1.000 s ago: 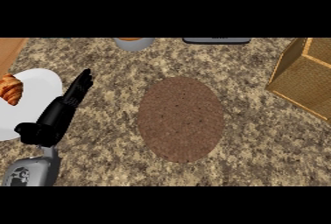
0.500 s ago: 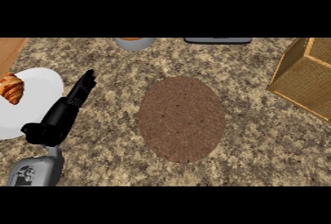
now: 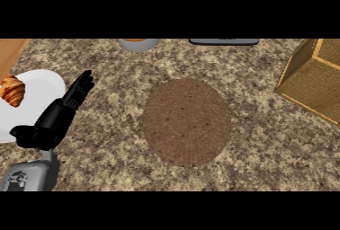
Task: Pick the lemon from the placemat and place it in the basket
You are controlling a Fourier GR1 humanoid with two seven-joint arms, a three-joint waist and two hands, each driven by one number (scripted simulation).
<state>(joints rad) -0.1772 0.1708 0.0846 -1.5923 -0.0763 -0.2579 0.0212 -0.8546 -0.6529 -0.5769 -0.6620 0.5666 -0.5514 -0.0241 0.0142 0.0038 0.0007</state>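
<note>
A steep downward look at a speckled brown and tan stone counter [image 3: 266, 152]. At its middle lies the placemat [image 3: 187, 122], a dark brown oval, longer from near to far than from side to side, flat on the stone. Its surface is bare. The lemon cannot be seen anywhere in this view, so its place cannot be told.

At the far right stands the basket [image 3: 312, 78], a tan woven box with straight walls, cut off by the right edge. Only its outer side walls and a small slice of its inside show; what it holds cannot be told. It sits well apart from the placemat.

The left hand [image 3: 56, 120] is black and comes up from the near left corner on a grey forearm [image 3: 30, 175]. Its fingers are straight and held close together, pointing toward the far side and slightly right, with the thumb sticking out to the left. It holds nothing. It lies to the left of the placemat, apart from it, over the right rim of a white plate [image 3: 36, 87].

That plate sits at the left edge and carries a golden brown croissant [image 3: 12, 90], partly cut off. Along the far edge are a grey bowl [image 3: 138, 44] with something orange inside, and a dark flat object [image 3: 224, 42], both only partly visible. The right hand does not appear.
</note>
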